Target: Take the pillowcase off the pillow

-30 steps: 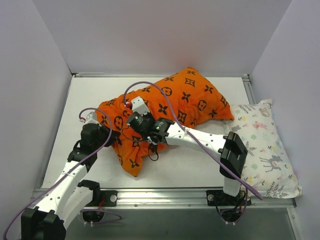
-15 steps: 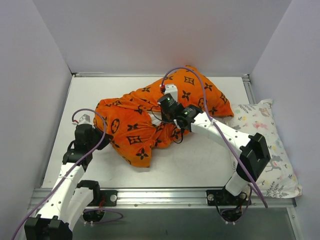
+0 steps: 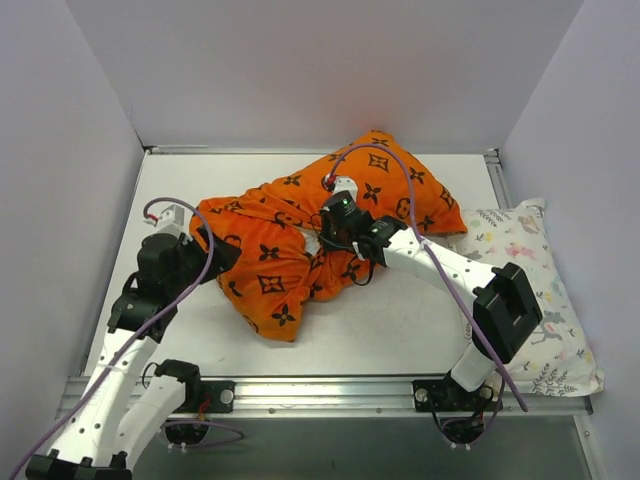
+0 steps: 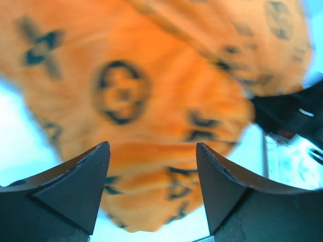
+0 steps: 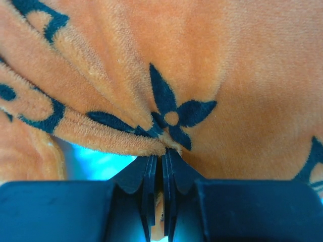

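Observation:
The orange pillowcase (image 3: 380,195) with black motifs lies bunched across the middle of the table. The pillow is hidden inside it. My right gripper (image 3: 335,228) is on the cloth's middle, shut on a pinched fold of pillowcase (image 5: 166,113); the fold runs down between the closed jaws (image 5: 162,154). My left gripper (image 3: 220,254) sits at the pillowcase's left edge. Its jaws (image 4: 151,147) are open, and the orange cloth (image 4: 151,91) lies just beyond the fingertips, with nothing between them.
A white pillow with pastel animal print (image 3: 525,300) lies along the table's right side. Grey walls close in the left, back and right. A metal rail (image 3: 330,385) runs along the near edge by the arm bases.
My left gripper has opened and let go of the pillowcase. The right gripper has pulled its fold of cloth slightly to the right.

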